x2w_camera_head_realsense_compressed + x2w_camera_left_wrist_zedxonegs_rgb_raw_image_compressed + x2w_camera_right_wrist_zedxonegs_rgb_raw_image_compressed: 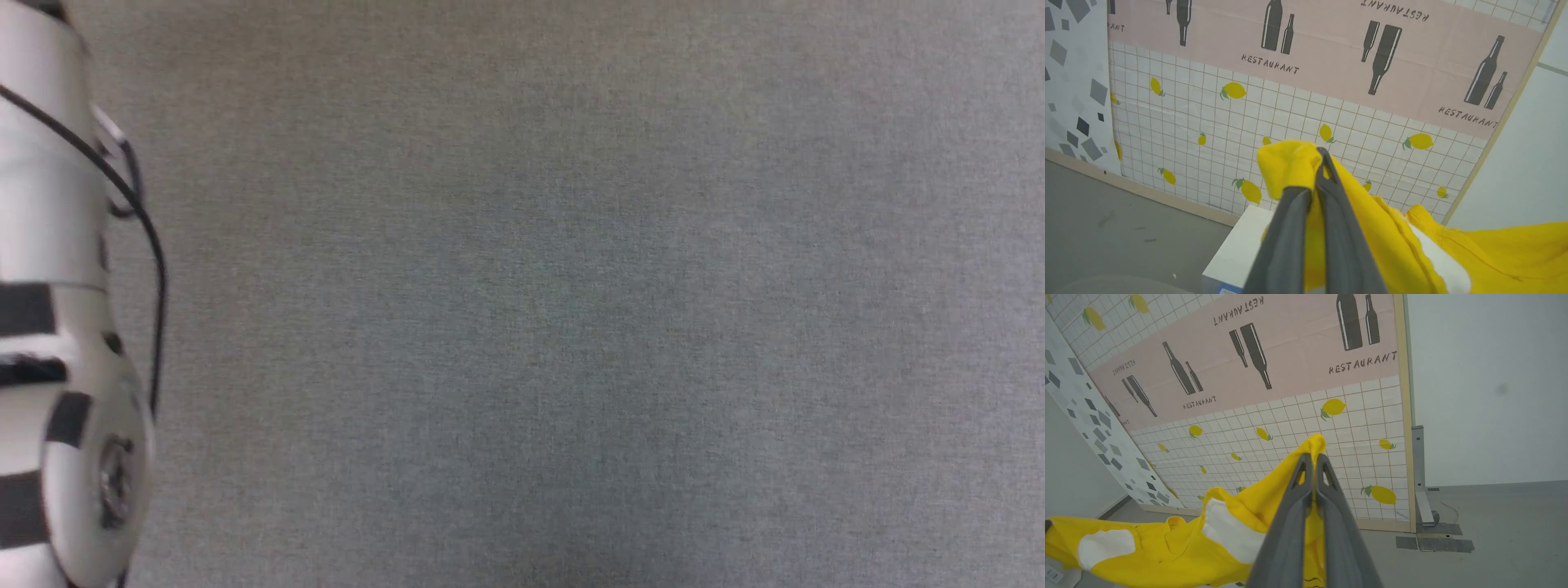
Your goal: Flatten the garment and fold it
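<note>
The garment (pixel 1372 228) is bright yellow with white patches, and it hangs in the air, stretched between my two grippers. In the left wrist view my left gripper (pixel 1321 163) is shut on a bunched yellow edge, and the cloth trails away to the lower right. My right gripper (pixel 1313 458) is shut on another edge of the garment (pixel 1167 547), which sags to the lower left and shows two white patches. In the head view a pale forearm (pixel 57 327) with a black cable lies along the left edge.
The head view looks down on a plain grey cloth-covered surface (pixel 571 327). Beyond the grippers stands a wall panel (pixel 1290 106) printed with lemons and bottles. A white box corner (pixel 1237 249) sits below the left gripper. A metal post (pixel 1417 465) stands on the grey floor.
</note>
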